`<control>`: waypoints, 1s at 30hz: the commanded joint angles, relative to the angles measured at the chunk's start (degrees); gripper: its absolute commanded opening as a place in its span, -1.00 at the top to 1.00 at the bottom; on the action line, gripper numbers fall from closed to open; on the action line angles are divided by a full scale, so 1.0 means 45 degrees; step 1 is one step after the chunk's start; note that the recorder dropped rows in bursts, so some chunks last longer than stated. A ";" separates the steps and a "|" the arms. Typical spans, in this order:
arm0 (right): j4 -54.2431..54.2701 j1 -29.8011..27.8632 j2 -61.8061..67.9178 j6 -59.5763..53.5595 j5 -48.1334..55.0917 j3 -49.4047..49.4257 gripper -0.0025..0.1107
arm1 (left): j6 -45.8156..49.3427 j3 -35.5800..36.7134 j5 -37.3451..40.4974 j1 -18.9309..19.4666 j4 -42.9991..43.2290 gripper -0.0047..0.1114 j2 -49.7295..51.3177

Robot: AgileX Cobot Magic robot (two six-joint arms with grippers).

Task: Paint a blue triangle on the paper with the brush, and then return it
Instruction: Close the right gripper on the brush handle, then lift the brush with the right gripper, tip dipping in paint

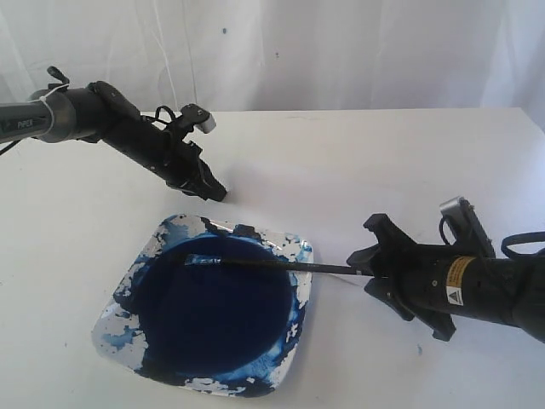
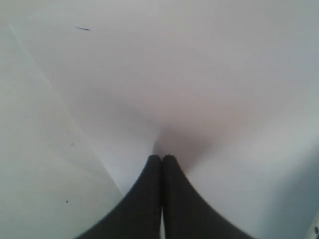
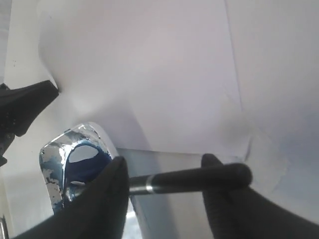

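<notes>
Brush (image 1: 281,265) lies across the paint dish (image 1: 111,328), blue tip in the dark blue pool (image 1: 213,315), handle end between the right gripper's (image 1: 364,273) spread, unclamped jaws. The left gripper (image 2: 162,158), jaws pressed together, touches its tips to the white paper (image 2: 199,74).

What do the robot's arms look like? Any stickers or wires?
The left arm has a grey tube with white lettering, a looping black cable and a white block. The black right arm wears a yellow label, a white warning triangle and a silver box. The left gripper and right gripper are black and pointed.
</notes>
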 commanded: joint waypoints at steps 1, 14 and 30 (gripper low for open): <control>0.0351 0.0008 0.0026 -0.0247 0.0202 -0.0083 0.21 | -0.0039 0.0062 0.0139 -0.0068 0.0110 0.92 0.0204; 0.0872 0.0008 0.0236 -0.0273 0.0477 -0.0341 0.21 | -0.0039 0.0062 0.0139 -0.0068 0.0110 0.92 0.0204; 0.1412 0.0008 0.1386 -0.0246 -0.0959 -0.0528 0.33 | -0.0039 0.0062 0.0139 -0.0068 0.0110 0.92 0.0204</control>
